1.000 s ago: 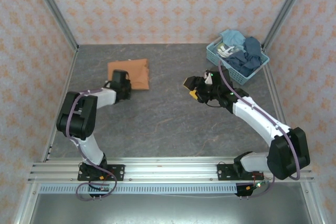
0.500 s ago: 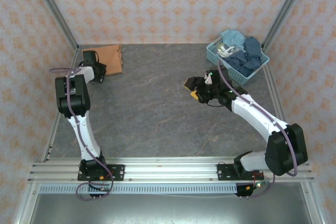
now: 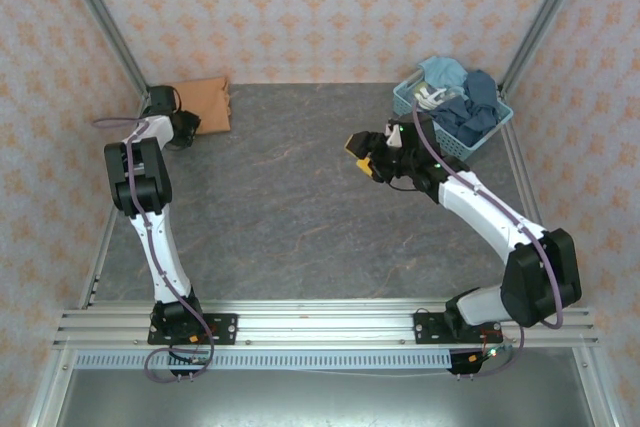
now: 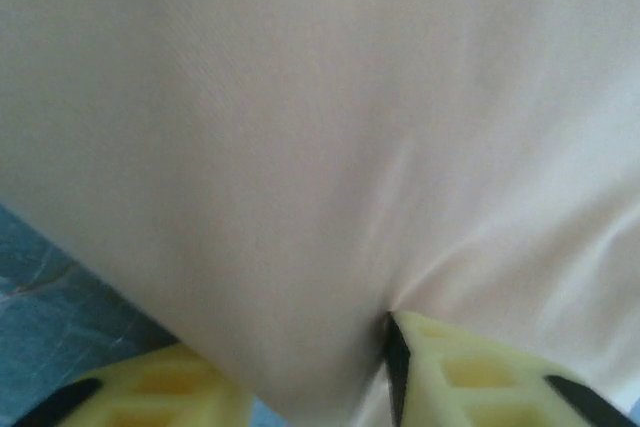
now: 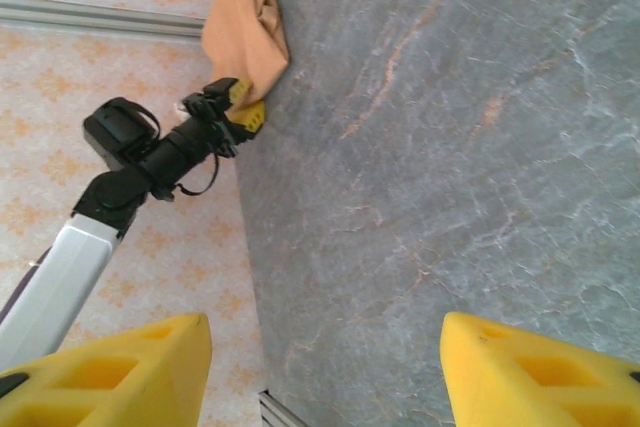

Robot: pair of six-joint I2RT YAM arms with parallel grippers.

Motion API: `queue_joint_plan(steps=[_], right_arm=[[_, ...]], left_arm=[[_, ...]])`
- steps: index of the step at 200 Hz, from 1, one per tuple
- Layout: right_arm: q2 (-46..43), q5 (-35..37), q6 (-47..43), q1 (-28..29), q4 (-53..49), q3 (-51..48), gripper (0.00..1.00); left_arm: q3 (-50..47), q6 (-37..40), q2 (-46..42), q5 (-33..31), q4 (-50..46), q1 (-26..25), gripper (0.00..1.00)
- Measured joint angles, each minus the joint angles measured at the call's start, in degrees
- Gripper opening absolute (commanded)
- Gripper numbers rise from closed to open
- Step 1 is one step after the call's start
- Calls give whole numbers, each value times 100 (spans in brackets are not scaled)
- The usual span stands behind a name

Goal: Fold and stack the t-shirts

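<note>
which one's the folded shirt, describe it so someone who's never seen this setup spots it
Start at the grey stone-look table and look to its far left corner, by the wallpapered wall. The folded t-shirt lies flat there, a plain orange-tan rectangle. The other clothes are blue, crumpled in the pale blue basket at the far right.

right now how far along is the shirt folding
Done: one orange-tan t-shirt lies folded in the far left corner. In hand: the left gripper is at its edge, cloth between its fingers. Left: the clothes heaped in the blue basket; the right gripper hovers open and empty.
</note>
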Motion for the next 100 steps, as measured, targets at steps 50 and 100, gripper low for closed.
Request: queue_joint_plan(steps=[50,100], right_arm=[[-131,131,-136,-15,4,216,99],[-588,409,-197,-267,-85,422,99]], left_arm=[[-1294,337,-2457,-378,-579,-125,100],[-2688,730,-5528,-1196,-785,-761,100]])
